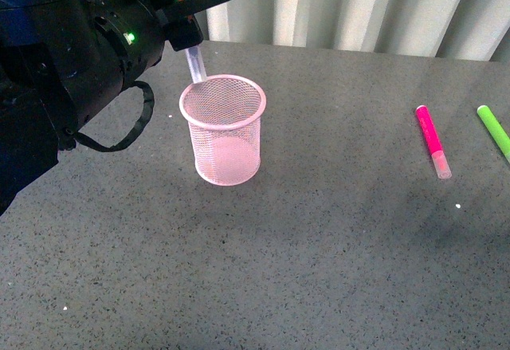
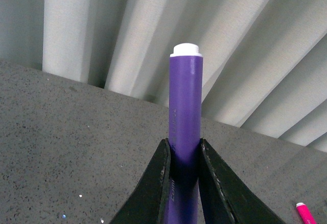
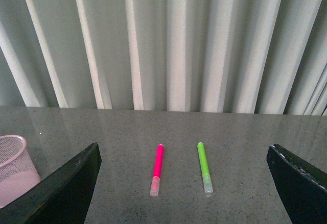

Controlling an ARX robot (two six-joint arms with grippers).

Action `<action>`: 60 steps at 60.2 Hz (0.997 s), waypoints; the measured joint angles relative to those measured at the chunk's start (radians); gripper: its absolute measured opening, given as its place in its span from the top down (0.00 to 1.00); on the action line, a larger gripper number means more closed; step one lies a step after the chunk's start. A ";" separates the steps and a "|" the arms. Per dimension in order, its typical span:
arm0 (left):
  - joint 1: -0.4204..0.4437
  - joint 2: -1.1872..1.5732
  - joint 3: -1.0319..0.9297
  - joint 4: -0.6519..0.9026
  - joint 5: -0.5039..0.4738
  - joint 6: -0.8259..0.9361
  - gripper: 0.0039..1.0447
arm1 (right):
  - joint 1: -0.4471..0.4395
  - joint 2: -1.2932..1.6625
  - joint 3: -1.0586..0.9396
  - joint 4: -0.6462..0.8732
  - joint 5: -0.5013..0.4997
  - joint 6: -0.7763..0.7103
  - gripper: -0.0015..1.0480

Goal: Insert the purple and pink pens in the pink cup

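Right gripper (image 3: 184,150) hangs wide open and empty. Pink cup (image 1: 223,131) stands upright left of centre on the grey table (image 1: 319,270). Well to its right lies the pink pen (image 1: 433,141), cap nearest, with a green pen (image 1: 494,131) just right of it. At the cup's far-left rim, left gripper (image 2: 184,145) is clamped on the upright purple pen (image 2: 185,106), pale cap downward.
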 joint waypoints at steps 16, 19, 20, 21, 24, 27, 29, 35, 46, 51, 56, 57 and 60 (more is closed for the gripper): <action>-0.017 0.013 -0.020 0.012 0.000 -0.006 0.89 | 0.000 0.000 0.000 0.000 0.000 0.000 0.07; -0.022 0.020 -0.020 0.010 0.000 -0.008 0.89 | 0.000 0.000 0.000 0.000 0.000 0.000 0.07; -0.024 0.022 -0.020 0.009 0.000 -0.008 0.89 | 0.000 0.000 0.000 0.000 0.000 0.000 0.07; -0.026 0.023 -0.019 0.008 0.000 -0.010 0.89 | 0.000 0.000 0.000 0.000 0.000 0.000 0.07; -0.029 0.024 -0.018 0.006 -0.003 -0.010 0.89 | 0.000 0.000 0.000 0.000 0.000 0.000 0.07; -0.032 0.024 -0.017 0.002 -0.004 -0.010 0.89 | 0.000 0.000 0.000 0.000 0.000 0.000 0.07; -0.035 0.024 -0.016 -0.002 -0.006 -0.010 0.89 | 0.000 0.000 0.000 0.000 0.000 0.000 0.07; -0.041 0.025 -0.014 -0.032 0.007 -0.027 0.88 | 0.000 0.000 0.000 0.000 0.000 0.000 0.07; -0.043 0.019 -0.014 -0.065 0.042 -0.048 0.54 | 0.000 0.000 0.000 0.000 0.000 0.000 0.07; -0.043 0.002 -0.019 -0.074 0.048 -0.048 0.40 | 0.000 0.000 0.000 0.000 0.000 0.000 0.07; -0.040 -0.034 -0.029 -0.090 0.064 -0.049 0.26 | 0.000 0.000 0.000 0.000 0.000 0.000 0.07; -0.038 -0.045 -0.032 -0.095 0.068 -0.051 0.23 | 0.000 0.000 0.000 0.000 0.000 0.000 0.07; -0.033 -0.076 -0.043 -0.105 0.077 -0.052 0.14 | 0.000 0.000 0.000 0.000 0.000 0.000 0.07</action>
